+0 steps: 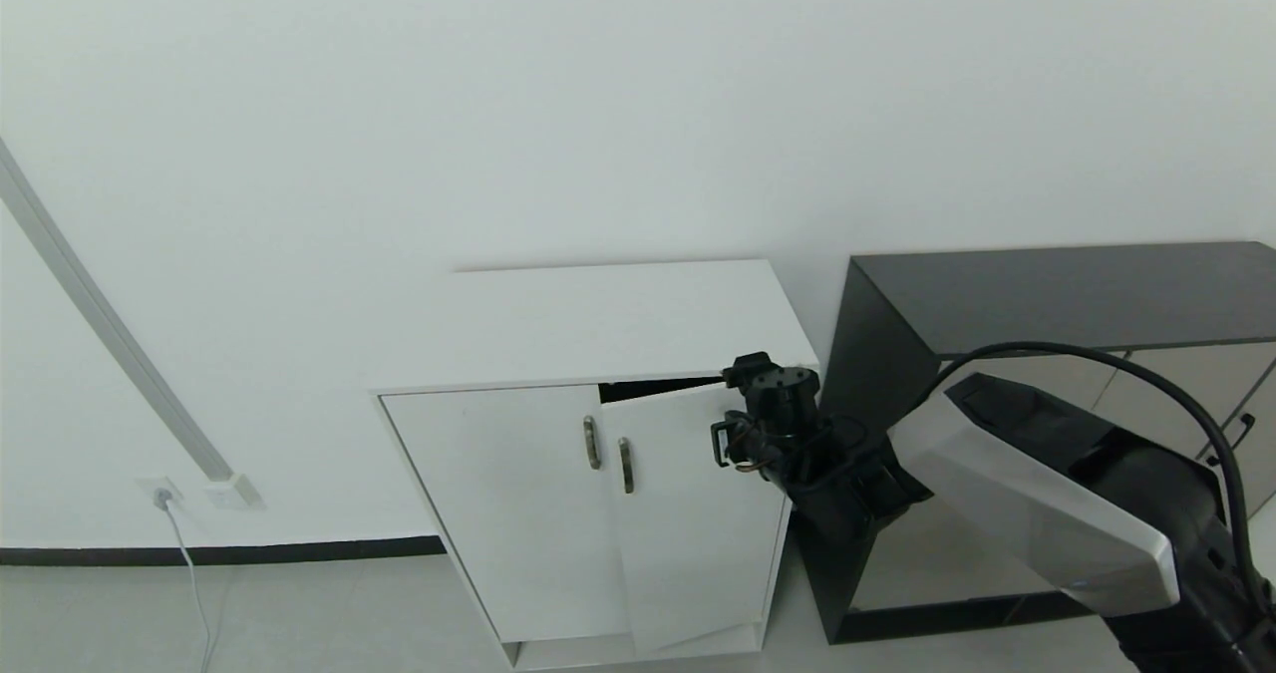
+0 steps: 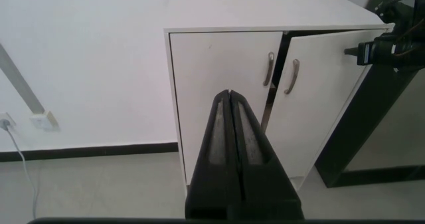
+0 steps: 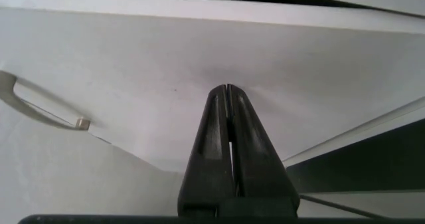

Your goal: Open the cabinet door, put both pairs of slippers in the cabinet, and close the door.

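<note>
Currently left jaws and right jaws are closed, the latter at the ajar cabinet door (image 1: 688, 523).

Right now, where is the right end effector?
In the head view, the right end effector is right of centre, its closed tip at the upper front of the ajar right cabinet door, beside the black cabinet.

The cabinet (image 1: 598, 324) looks like smooth white laminated board with a matt finish, and its door (image 1: 688, 523) is the same. The handles (image 1: 625, 465) look like brushed metal with a dull sheen. The dark cabinet (image 1: 1047, 289) has a matt black top and glossy, mirror-like fronts. The left gripper (image 2: 229, 94) is matt black plastic with grey, finely rough pads (image 2: 218, 144).
</note>
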You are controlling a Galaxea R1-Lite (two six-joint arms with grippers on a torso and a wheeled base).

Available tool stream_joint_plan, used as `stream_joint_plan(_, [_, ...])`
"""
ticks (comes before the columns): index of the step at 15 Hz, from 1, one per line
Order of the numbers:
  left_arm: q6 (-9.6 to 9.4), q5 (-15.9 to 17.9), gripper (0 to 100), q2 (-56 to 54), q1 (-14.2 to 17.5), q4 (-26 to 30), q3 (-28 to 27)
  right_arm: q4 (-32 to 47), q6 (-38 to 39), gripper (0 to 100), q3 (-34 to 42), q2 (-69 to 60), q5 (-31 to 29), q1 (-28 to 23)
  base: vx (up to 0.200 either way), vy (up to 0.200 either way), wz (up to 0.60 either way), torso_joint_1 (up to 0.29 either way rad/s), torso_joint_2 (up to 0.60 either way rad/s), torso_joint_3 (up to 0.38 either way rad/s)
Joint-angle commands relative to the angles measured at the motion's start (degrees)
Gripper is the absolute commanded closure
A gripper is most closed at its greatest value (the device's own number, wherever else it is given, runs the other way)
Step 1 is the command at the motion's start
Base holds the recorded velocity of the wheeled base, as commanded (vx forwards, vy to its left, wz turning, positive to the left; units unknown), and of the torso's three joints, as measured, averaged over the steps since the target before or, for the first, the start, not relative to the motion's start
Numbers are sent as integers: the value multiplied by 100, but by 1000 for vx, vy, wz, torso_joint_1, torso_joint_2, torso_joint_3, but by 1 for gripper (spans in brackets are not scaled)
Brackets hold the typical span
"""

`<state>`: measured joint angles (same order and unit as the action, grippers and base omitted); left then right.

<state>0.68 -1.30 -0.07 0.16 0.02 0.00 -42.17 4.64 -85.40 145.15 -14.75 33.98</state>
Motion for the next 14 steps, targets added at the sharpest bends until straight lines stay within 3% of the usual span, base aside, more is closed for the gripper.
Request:
stream_joint_plan(1, [2, -1, 100, 7, 2, -2, 0, -2, -7, 100, -109, 92, -10, -5, 0, 0, 0, 0, 0, 0])
stream_joint_plan(14, [11, -37, 100, 7, 2, -2, 0, 174, -25, 100, -654, 408, -37, -128, 0, 0, 0, 0, 0, 0])
